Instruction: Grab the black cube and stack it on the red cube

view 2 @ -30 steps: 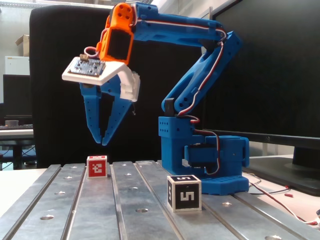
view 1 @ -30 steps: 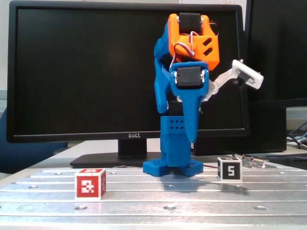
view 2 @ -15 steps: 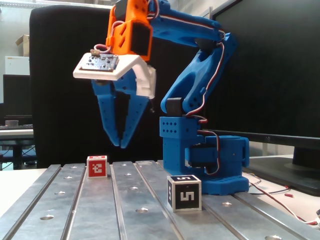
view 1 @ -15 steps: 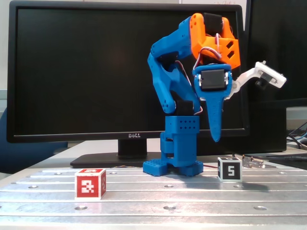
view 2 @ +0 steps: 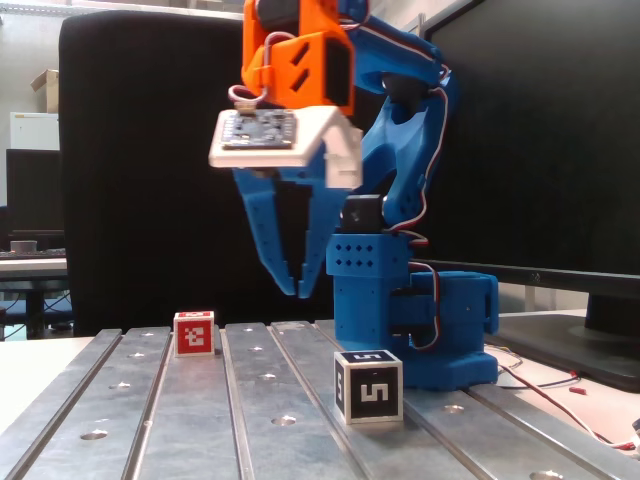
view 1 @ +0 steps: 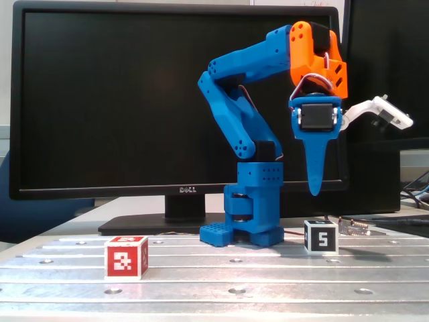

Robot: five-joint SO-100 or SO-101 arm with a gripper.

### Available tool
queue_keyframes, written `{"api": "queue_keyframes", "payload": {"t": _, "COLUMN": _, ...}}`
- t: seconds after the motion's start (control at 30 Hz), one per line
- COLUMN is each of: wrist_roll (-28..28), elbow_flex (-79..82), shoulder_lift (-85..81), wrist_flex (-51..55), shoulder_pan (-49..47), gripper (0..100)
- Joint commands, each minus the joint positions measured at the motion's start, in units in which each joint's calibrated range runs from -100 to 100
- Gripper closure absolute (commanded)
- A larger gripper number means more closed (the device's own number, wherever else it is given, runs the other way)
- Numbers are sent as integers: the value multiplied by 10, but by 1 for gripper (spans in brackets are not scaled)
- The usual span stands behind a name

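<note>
I am holding the pincer (view 2: 297, 288) in the air above the black cube (view 1: 321, 237), not touching it, its tips nearly together with nothing between them. The black cube (view 2: 368, 386) is sitting on the desk (view 1: 221, 278) near the arm's base, well apart from the red cube (view 1: 126, 257).

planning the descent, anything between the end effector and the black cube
Nothing: in both fixed views only air separates the end effector from the black cube below.
</note>
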Motion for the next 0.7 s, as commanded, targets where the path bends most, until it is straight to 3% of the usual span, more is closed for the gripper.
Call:
{"api": "queue_keyframes", "payload": {"t": 0.0, "wrist_roll": -4, "elbow_flex": -22, "shoulder_lift": -8, "wrist_flex": 14, "shoulder_pan": -17, "gripper": 97}}
{"api": "queue_keyframes", "payload": {"t": 0.67, "wrist_roll": -89, "elbow_flex": 7, "shoulder_lift": -61, "wrist_flex": 26, "shoulder_pan": -143, "gripper": 96}}
